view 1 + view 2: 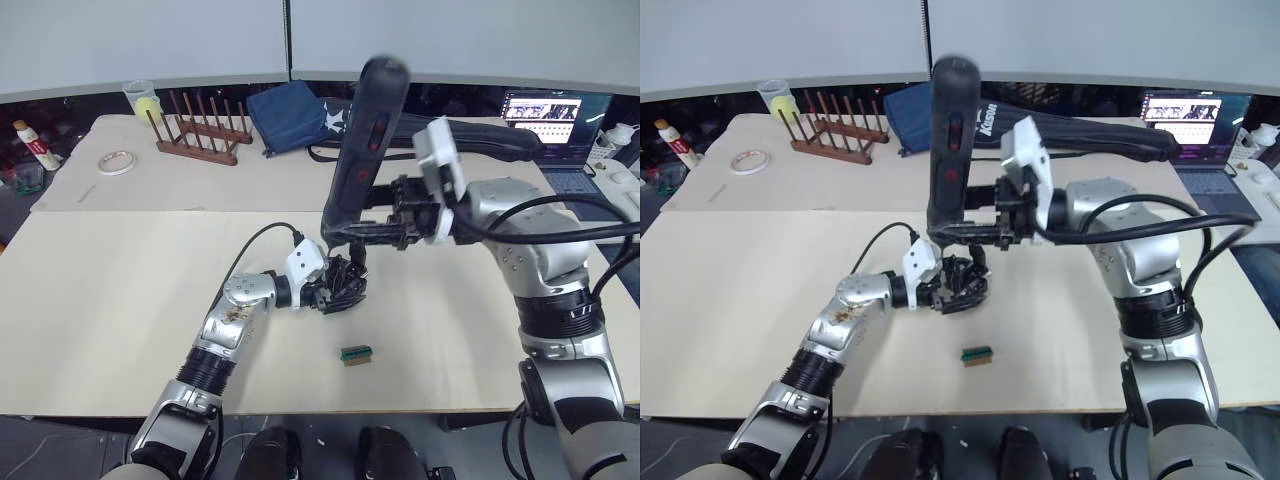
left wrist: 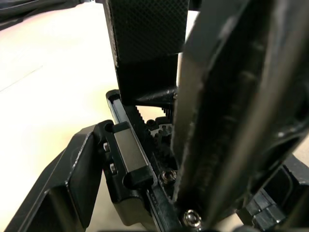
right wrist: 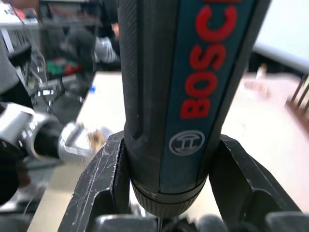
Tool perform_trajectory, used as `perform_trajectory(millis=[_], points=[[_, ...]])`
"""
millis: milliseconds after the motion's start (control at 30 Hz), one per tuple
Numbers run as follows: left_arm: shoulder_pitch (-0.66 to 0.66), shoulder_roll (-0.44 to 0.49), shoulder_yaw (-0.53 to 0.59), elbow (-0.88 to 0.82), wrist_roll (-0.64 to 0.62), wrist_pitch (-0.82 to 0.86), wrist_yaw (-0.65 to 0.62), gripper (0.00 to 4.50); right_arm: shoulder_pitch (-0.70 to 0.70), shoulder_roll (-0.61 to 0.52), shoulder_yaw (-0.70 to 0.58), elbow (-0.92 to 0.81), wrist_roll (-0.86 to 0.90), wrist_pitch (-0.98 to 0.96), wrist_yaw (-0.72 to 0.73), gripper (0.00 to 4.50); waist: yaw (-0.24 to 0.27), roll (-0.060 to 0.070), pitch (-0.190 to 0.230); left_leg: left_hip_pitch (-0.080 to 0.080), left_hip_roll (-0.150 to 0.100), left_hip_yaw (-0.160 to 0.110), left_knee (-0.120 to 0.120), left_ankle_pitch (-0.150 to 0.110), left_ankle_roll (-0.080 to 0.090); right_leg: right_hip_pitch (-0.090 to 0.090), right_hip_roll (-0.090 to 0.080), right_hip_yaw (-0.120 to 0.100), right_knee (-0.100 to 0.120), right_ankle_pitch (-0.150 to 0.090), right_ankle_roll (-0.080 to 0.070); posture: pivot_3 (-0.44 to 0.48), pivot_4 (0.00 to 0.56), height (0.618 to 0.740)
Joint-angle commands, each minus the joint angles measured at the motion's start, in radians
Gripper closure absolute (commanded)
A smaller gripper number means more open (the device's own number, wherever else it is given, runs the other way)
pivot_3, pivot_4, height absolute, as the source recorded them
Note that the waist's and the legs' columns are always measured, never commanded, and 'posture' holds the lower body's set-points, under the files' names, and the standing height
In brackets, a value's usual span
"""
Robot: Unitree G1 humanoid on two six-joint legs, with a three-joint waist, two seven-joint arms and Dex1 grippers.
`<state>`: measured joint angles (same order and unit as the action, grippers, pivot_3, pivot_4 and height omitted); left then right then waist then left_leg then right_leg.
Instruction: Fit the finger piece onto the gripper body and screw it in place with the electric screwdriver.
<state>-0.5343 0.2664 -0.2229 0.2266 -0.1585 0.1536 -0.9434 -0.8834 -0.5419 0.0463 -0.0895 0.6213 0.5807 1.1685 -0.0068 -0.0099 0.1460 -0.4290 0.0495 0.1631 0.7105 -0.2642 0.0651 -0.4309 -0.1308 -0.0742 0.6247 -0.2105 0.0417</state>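
Observation:
My right gripper [image 1: 372,228] is shut on the electric screwdriver [image 1: 366,140], a thick black tool with red lettering. It stands nearly upright over the table's middle, bit end down. Its fingers [image 3: 104,186] clamp the barrel [image 3: 174,92] just above the thin bit. Directly below it, my left gripper [image 1: 335,288] is shut on the gripper body [image 1: 346,280], a chunky black block on the table. Close up, the body [image 2: 140,164] shows a toothed rail, a steel block and small screws. A black finger with a textured face [image 2: 147,43] stands on that rail; whether it is the finger piece I cannot tell.
A tiny green-and-brown block [image 1: 356,354] lies near the table's front edge. At the back stand a wooden rack [image 1: 200,132], a blue bag [image 1: 290,115], a long black bag [image 1: 495,140], a tape roll [image 1: 117,162] and a laptop [image 1: 548,118].

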Motion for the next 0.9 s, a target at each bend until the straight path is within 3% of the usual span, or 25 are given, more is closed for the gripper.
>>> perform_trajectory(millis=[33, 467, 533, 667, 900], points=[[0.007, 0.012, -0.017, 0.020, 0.028, 0.005, 0.012, 0.90, -0.025, 0.022, -0.056, -0.058, 0.062, -0.017, -0.012, 2.55, -0.003, 0.000, 0.000, 0.000, 0.000, 0.000, 0.000, -0.001, 0.002, 0.000, 0.000, 0.000, 0.000, 0.000, 0.000, 0.000, 0.150, 0.740], [0.006, 0.026, 0.002, -0.019, -0.005, 0.052, 0.001, 0.90, -0.051, -0.033, -0.101, -0.062, 0.098, 0.046, -0.026, 2.56, -0.005, 0.000, 0.000, 0.000, 0.000, 0.000, 0.000, -0.001, 0.002, 0.000, 0.000, 0.000, 0.001, 0.000, 0.000, 0.000, 0.150, 0.740], [0.011, 0.036, 0.008, -0.042, -0.019, 0.069, -0.014, 0.00, -0.067, -0.051, -0.137, -0.063, 0.167, 0.123, -0.041, 2.56, -0.005, 0.000, 0.000, 0.000, 0.000, 0.000, 0.000, -0.001, 0.002, 0.000, 0.000, 0.000, 0.001, 0.000, 0.000, 0.000, 0.150, 0.740], [0.028, 0.080, 0.024, -0.135, -0.076, 0.144, -0.070, 0.00, -0.092, -0.110, -0.205, -0.063, 0.310, 0.284, -0.063, 2.56, -0.006, 0.000, 0.001, -0.005, 0.000, 0.000, 0.000, 0.000, 0.000, -0.006, 0.000, 0.001, 0.001, 0.000, 0.000, 0.000, 0.150, 0.740], [0.057, 0.183, 0.069, -0.253, -0.148, 0.223, -0.120, 0.00, -0.063, -0.251, -0.245, -0.026, 0.406, 0.473, -0.053, 2.56, -0.004, 0.000, 0.001, -0.007, 0.000, 0.000, 0.000, 0.000, 0.000, -0.007, 0.000, 0.001, 0.001, 0.000, 0.000, 0.000, 0.150, 0.740]])
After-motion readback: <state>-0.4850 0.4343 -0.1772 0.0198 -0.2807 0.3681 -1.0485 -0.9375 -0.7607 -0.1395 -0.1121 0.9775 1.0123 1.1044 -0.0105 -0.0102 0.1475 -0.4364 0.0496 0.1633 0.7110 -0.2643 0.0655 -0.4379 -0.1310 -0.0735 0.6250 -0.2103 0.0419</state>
